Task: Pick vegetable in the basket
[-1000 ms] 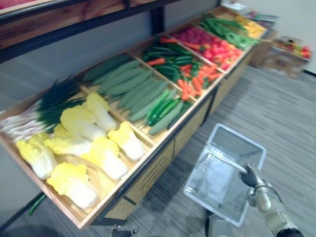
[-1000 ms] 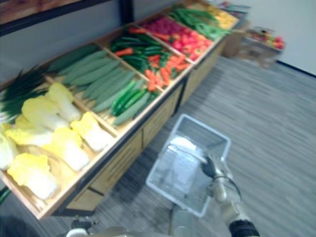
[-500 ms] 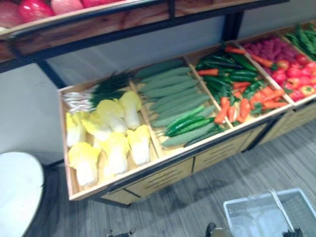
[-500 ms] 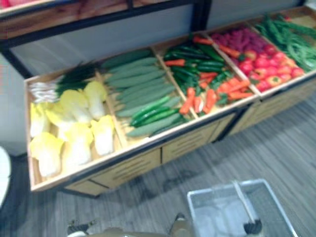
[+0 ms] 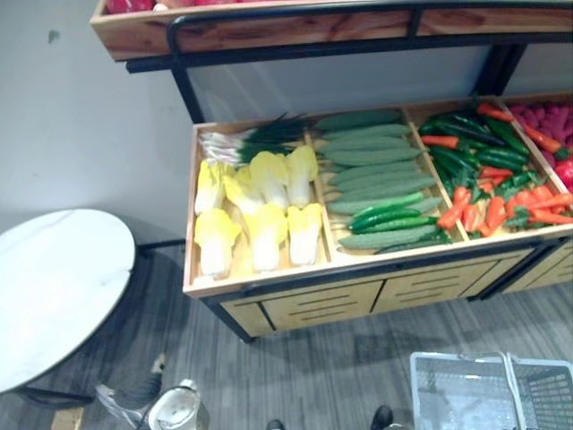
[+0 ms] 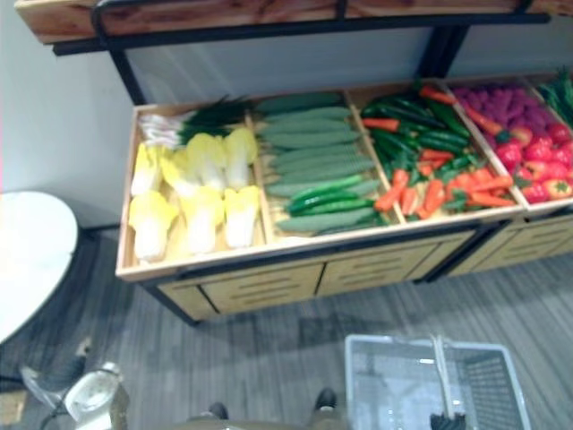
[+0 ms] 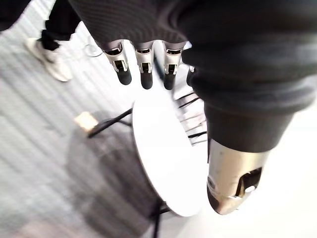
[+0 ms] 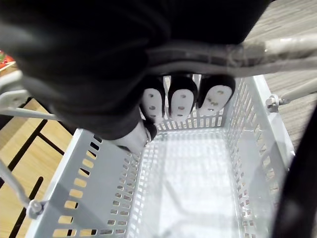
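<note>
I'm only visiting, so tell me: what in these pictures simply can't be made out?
- Red produce on the upper shelf: cut off by the left eye view's top edge, so its kind is unclear.
- Basket: its near end is cut off by the bottom edge of both eye views.
- Red vegetables in the rightmost bin: blurred and cut by the edge.
- Right hand: its dark cover hides much of the basket's handle in the right wrist view.

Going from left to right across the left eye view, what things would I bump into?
round white table → yellow cabbages → green cucumbers → orange carrots
</note>
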